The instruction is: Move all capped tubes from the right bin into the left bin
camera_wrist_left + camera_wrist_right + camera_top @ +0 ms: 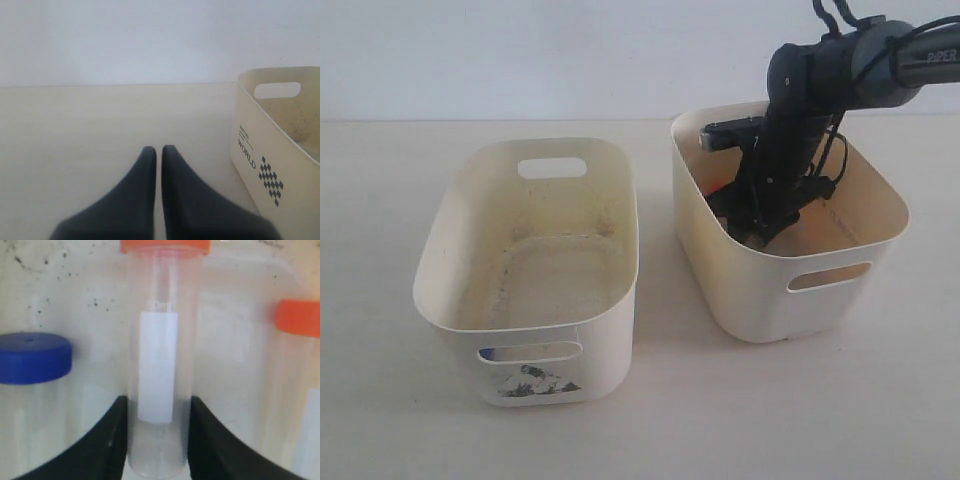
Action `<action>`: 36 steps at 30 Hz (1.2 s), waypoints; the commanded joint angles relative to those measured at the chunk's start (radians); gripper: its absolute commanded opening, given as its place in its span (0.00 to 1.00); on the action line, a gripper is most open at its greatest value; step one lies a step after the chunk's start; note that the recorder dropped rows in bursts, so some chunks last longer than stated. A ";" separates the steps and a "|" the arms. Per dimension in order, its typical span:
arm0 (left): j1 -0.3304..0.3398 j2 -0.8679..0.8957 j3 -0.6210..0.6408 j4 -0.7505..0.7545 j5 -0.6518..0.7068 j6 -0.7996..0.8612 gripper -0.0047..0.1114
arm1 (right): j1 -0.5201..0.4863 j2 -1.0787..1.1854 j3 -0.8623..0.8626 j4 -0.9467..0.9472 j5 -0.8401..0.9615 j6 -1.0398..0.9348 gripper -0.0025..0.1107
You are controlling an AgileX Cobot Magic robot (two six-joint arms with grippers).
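Note:
The right arm reaches down into the yellowish right bin [840, 300], where my right gripper [760, 232] sits near the floor. In the right wrist view this gripper [159, 407] is shut on a clear tube with an orange cap [158, 350]; both fingers press the sides of its lower end. On the bin floor beside it lie a blue-capped tube [32, 357] and another orange-capped tube [299, 320]. The off-white left bin [460, 200] with its torn sticker holds something blue, seen through its front handle slot. My left gripper [159, 150] is shut and holds nothing. It hangs over bare table beside the left bin [280, 165].
The two bins stand side by side on a pale table, with a narrow gap between them. The left bin's floor is grimy. A white wall runs behind the table. The left arm is out of the exterior view.

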 commanded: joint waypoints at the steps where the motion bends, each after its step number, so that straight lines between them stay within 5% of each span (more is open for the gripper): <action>1: 0.001 -0.003 -0.003 0.000 -0.001 -0.008 0.08 | 0.000 -0.033 -0.006 0.017 0.031 0.006 0.03; 16: 0.001 -0.003 -0.003 0.000 -0.001 -0.008 0.08 | 0.000 -0.362 -0.100 0.076 0.268 0.001 0.03; 22: 0.001 -0.003 -0.003 0.000 -0.001 -0.008 0.08 | 0.009 -0.453 -0.100 0.444 0.349 -0.208 0.03; 27: 0.001 -0.003 -0.003 0.000 -0.001 -0.008 0.08 | 0.125 -0.463 -0.096 0.595 0.349 -0.368 0.03; 36: 0.001 -0.003 -0.003 0.000 -0.001 -0.008 0.08 | 0.340 -0.387 -0.096 0.390 0.278 -0.372 0.03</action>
